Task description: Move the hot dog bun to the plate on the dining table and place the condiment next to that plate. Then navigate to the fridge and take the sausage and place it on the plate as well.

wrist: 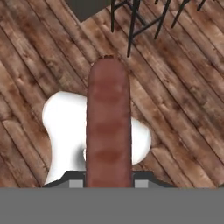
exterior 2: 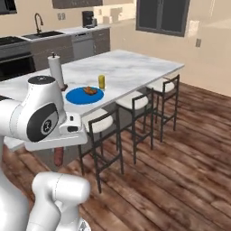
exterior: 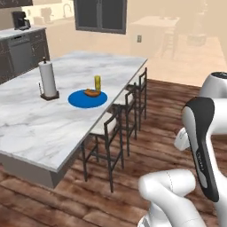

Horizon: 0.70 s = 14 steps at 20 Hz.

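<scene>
One thing held: the sausage (wrist: 108, 124); it runs up the middle of the hand view from the bottom edge, over the wooden floor (wrist: 183, 109); in the right base view its lower end (exterior 2: 58, 157) hangs under the white hand, lower left of the frame
Jaws: closed on the sausage; the gripper (wrist: 107, 183) sits at the bottom centre of the hand view, its tips mostly hidden by the sausage
Plate: the blue plate (exterior: 80, 101) lies on the marble dining table (exterior: 31, 124), left of centre in the left base view
Bun: the hot dog bun (exterior: 92, 93) rests on the plate, toward its upper right edge
Condiment: the yellow condiment bottle (exterior: 97, 82) stands upright just beside the plate, above the bun in the frame
Paper towel: the roll (exterior: 47, 80) stands upright on the table, left of the plate, apart from it
Stools: three stools (exterior 2: 135, 113) stand along the table's near side, centre of the right base view
</scene>
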Tool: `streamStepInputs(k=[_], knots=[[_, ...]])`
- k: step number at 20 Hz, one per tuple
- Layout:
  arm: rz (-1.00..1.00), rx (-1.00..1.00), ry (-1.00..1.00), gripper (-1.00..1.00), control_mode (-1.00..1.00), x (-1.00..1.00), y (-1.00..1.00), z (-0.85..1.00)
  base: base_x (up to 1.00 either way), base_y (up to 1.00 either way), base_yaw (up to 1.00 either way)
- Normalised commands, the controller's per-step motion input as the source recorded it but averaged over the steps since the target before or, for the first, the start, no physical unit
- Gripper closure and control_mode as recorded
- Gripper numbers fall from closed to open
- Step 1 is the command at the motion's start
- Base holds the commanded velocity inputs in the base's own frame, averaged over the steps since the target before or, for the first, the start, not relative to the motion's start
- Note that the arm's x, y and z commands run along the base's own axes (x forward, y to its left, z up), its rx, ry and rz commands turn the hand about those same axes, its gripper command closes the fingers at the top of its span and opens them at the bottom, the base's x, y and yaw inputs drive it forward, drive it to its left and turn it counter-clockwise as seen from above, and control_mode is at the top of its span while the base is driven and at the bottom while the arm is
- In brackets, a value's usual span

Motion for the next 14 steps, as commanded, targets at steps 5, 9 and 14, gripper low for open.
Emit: streamStepInputs(k=[5, 9, 14], knots=[[0.00, 0.00, 0.00, 1.00, 1.00, 0.00, 0.00, 0.00, 0.62, -0.63, 0.43], [0.00, 0.00, 0.00, 1.00, 1.00, 0.00, 0.00, 0.00, 0.51, -0.65, 0.47], [0.00, 0.00, 0.00, 1.00, 1.00, 0.00, 0.00, 0.00, 0.49, -0.63, 0.47]])
